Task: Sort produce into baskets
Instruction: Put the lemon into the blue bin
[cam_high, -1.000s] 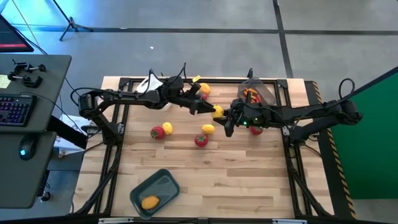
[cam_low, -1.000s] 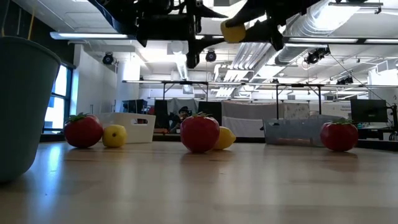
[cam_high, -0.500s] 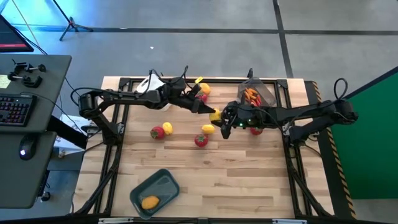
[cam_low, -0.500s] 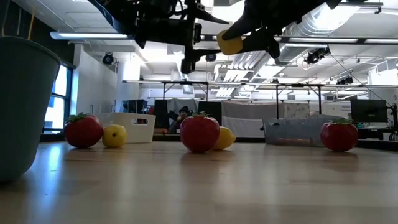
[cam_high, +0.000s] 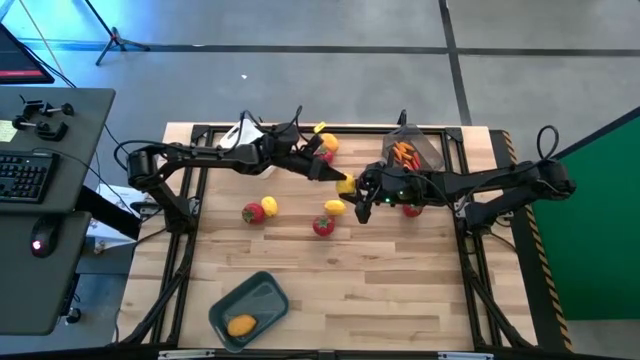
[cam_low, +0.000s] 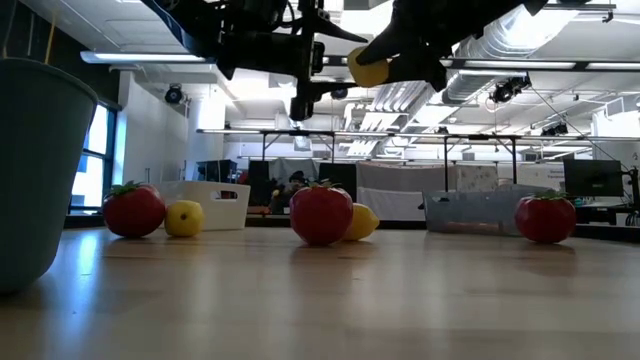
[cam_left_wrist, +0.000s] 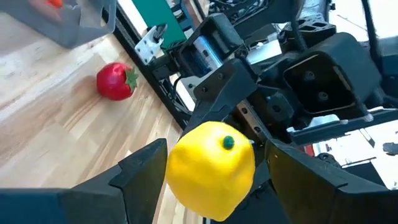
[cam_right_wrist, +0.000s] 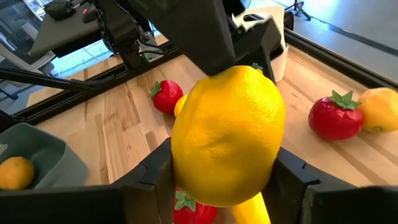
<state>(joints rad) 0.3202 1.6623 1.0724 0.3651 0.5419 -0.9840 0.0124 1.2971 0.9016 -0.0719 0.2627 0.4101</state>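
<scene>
Evidently a mid-air handover is in hand: the yellow lemon (cam_right_wrist: 227, 134) hangs above the worktop (cam_high: 400, 290), pinched by the right tool (cam_high: 362, 195), while the left tool (cam_high: 335, 178) stands spread just beside it. Next, I judge, the left arm must take over the fruit and carry it to 1 of the baskets, perhaps the grey-blue one (cam_high: 225, 305), and release there.

Yellow lemon (cam_high: 346, 186) aloft, other produce (cam_high: 323, 226) on table.
</scene>
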